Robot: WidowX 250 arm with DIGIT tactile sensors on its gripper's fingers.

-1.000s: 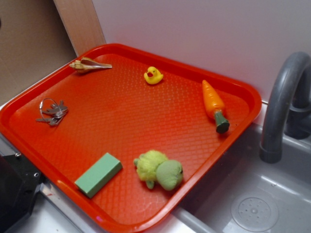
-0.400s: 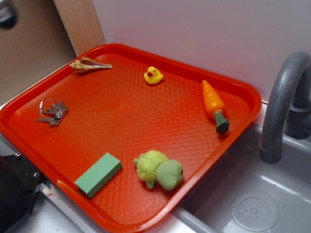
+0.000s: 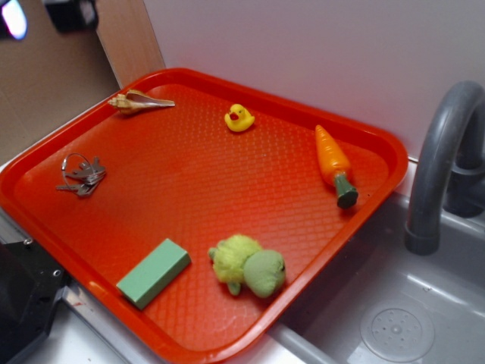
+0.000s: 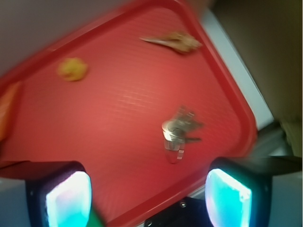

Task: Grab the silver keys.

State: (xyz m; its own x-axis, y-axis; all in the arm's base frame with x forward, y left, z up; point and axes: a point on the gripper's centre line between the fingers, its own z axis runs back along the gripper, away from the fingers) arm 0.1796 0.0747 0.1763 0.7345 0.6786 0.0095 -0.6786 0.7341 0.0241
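My jaws (image 4: 147, 191) stand wide apart and hold nothing; in the wrist view the two glowing pads (image 4: 68, 198) sit at the bottom corners of the picture, high above the red tray (image 4: 118, 127). The silver keys (image 4: 177, 132) lie flat on the tray between the lines of the two pads but well ahead of them, nearer the right-hand pad than the left-hand one, with no contact at all. That view is blurred, so I cannot make out single keys there. From the exterior view the silver keys (image 3: 82, 175) rest near the tray's left rim (image 3: 30, 163), ring and blades bunched together, well apart from the tan seashell (image 3: 139, 101) at the far corner and from the green block (image 3: 154, 272) at the near edge. Only a dark, blurred part of me (image 3: 70, 13) shows at the top left of that view.
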